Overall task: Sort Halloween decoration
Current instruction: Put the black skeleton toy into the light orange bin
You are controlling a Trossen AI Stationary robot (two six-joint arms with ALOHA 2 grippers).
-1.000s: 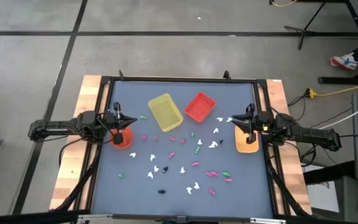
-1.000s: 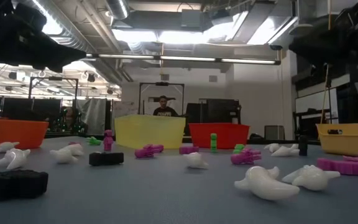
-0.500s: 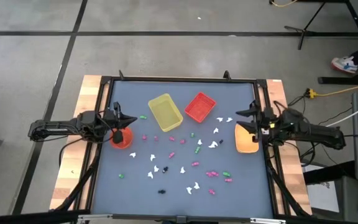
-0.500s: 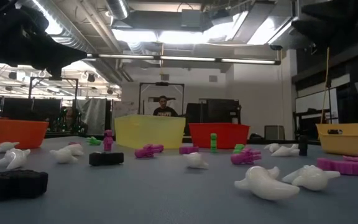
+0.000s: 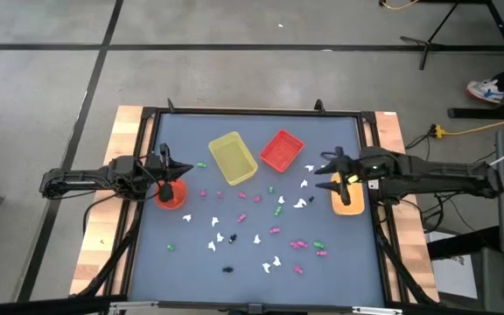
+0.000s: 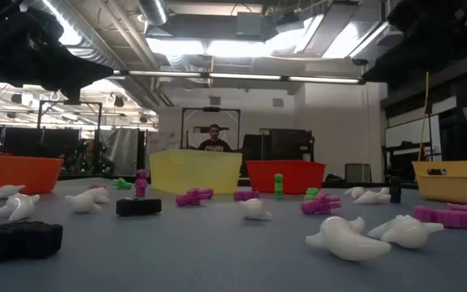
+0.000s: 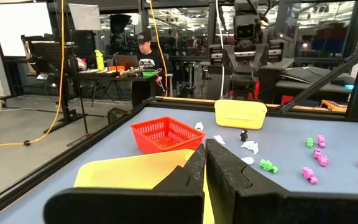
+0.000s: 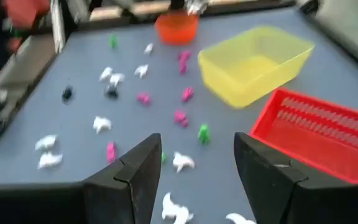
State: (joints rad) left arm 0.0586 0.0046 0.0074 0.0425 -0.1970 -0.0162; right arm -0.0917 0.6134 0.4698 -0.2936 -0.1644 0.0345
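right gripper fingers spread wide, empty, above table's right side by orange tray; left gripper pressed shut, empty, over orange bowl; Halloween decoration scattered on blue-grey table; person beyond

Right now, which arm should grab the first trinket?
Right. Its open end effector hovers beside the small white plastic trinkets; the left end effector, shut, waits at the round orange bowl.

Overhead looks straight down, low camera skims level across; both share the yellow bin.
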